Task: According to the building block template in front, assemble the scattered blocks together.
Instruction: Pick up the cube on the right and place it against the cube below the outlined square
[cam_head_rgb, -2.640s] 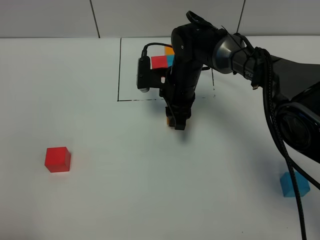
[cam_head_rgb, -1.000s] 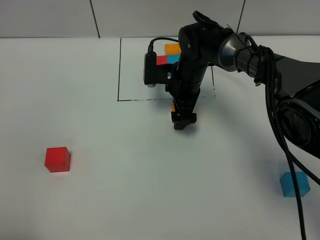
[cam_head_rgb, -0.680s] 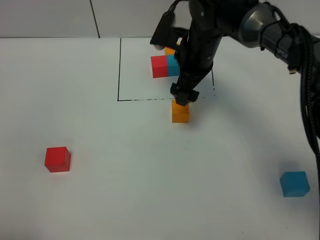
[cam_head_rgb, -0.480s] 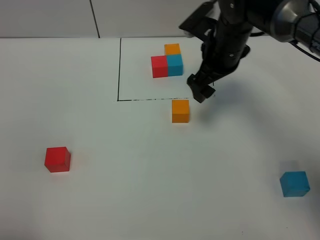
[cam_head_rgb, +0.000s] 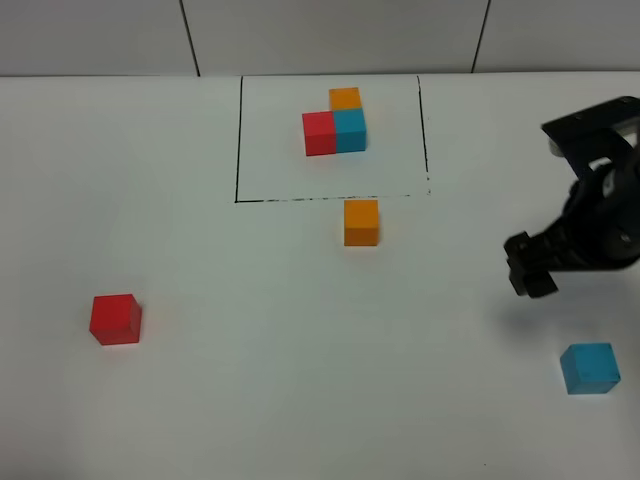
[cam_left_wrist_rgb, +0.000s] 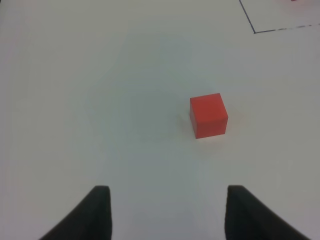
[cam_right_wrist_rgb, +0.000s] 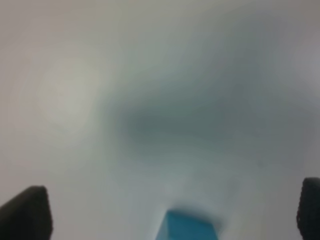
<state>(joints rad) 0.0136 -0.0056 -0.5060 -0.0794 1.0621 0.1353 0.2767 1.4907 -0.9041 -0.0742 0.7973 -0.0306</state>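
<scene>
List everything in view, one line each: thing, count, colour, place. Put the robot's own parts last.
table: one, white, under everything.
drawn rectangle: one, black, far middle.
building block template: one trio, orange-red-blue, inside the rectangle.
orange cube: one, orange, just outside the rectangle's near edge.
red cube: one, red, near left.
blue cube: one, blue, near right.
right pincer: one, black, open, beyond the blue cube.
left pincer: one, black, open, facing the red cube.
</scene>
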